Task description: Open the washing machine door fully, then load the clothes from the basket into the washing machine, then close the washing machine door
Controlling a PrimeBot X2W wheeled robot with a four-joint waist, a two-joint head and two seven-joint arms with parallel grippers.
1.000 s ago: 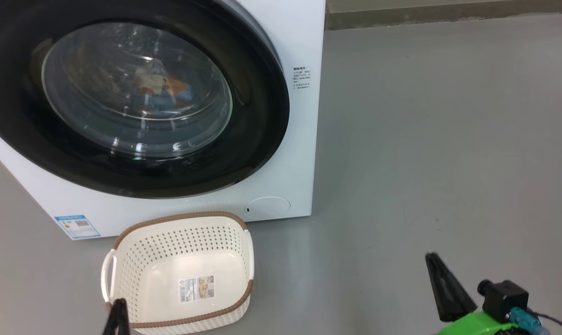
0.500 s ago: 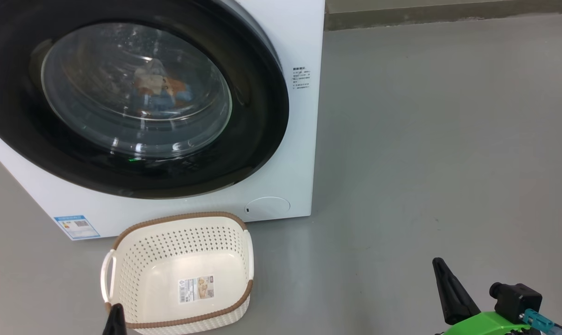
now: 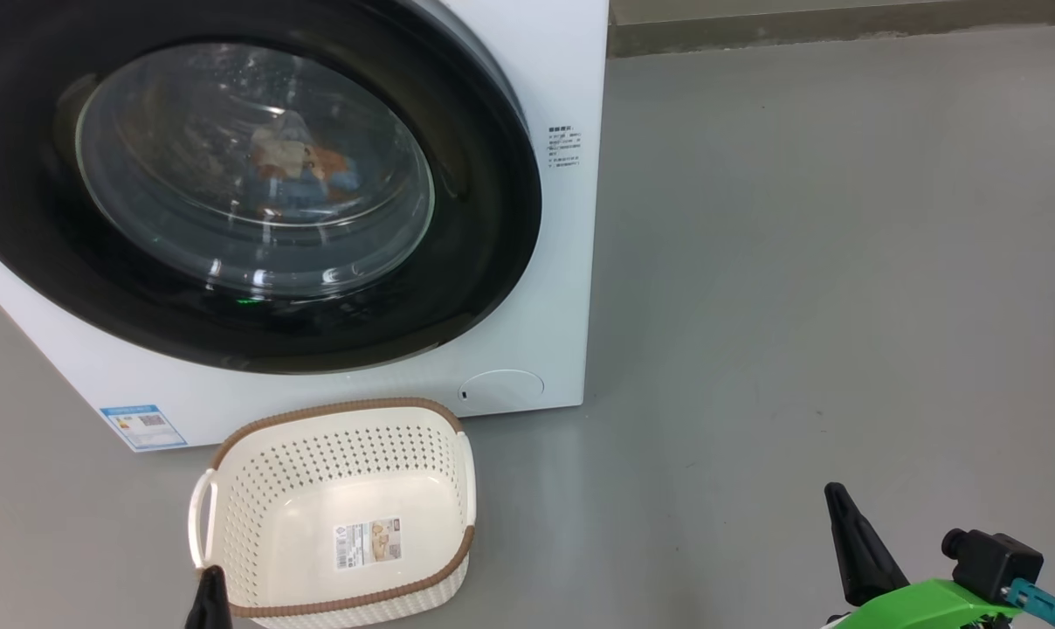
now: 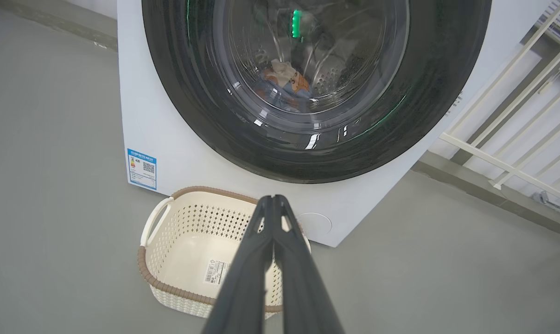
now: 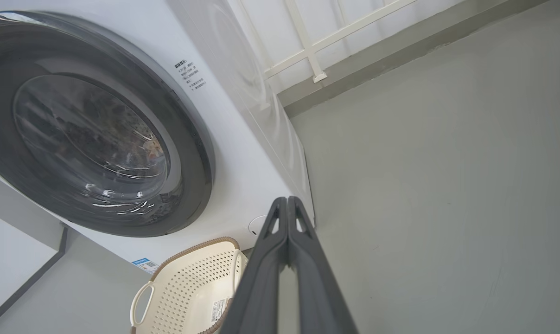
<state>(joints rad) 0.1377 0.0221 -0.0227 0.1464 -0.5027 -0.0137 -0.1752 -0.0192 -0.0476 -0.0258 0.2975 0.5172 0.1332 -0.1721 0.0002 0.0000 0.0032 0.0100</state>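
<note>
The washing machine [image 3: 562,70] stands at the left with its round black-ringed door [image 3: 484,201] closed flat against the front. Through the glass I see the clothes [image 3: 305,166] lying in the drum, blue and orange with a pale piece [image 4: 284,79]. The cream basket [image 3: 335,511] sits on the floor before the machine, with just its paper label inside. My left gripper [image 3: 209,578] is shut, its tip high up, overlapping the basket's near left rim in the head view. My right gripper [image 3: 835,494] is shut and holds nothing, high over the bare floor to the right. Both wrist views show tips pressed together [image 4: 273,200] [image 5: 287,202].
Grey floor [image 3: 798,262] stretches to the right of the machine up to a wall base [image 3: 842,31]. A white railing [image 4: 507,153] stands beside the machine. A blue sticker [image 3: 141,425] and a round service flap [image 3: 501,387] mark the machine's lower front.
Both grippers have stayed shut and moved a little apart in the head view. The door, clothes and basket have stayed put.
</note>
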